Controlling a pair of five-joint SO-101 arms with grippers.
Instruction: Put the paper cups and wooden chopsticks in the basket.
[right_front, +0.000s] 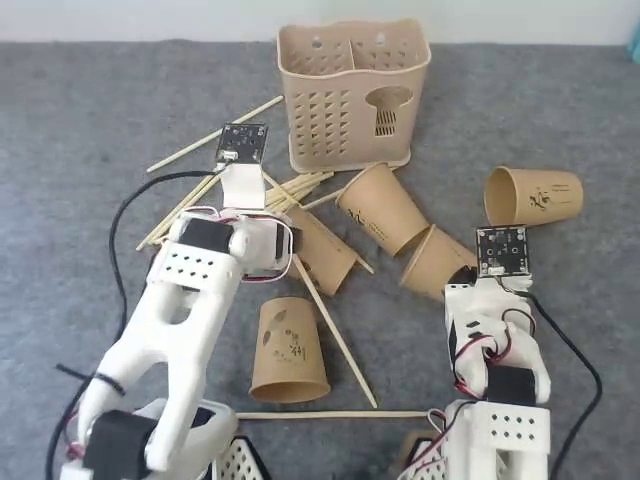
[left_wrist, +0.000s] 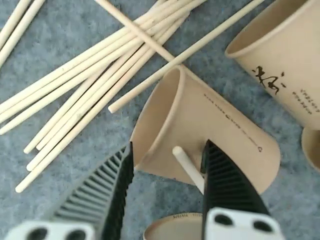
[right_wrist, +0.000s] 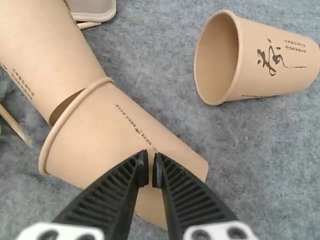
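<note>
Grey carpeted tabletop (right_front: 80, 120), littered. Left gripper (left_wrist: 167, 155) half open, holding nothing. Right between its fingers: a stray chopstick end (left_wrist: 186, 162), seemingly across a tipped paper cup (left_wrist: 220, 125). Long axis of that cup roughly along the finger-to-finger line, mouth facing one finger, wall under the other; likely a rim pinch next. Just beyond: the chopstick pile (left_wrist: 85, 85). Right gripper (right_wrist: 150, 165) all but closed, empty, tips just over the wall of another lying cup (right_wrist: 110, 140). Farthest from both: the upright basket (right_front: 352, 95).
</note>
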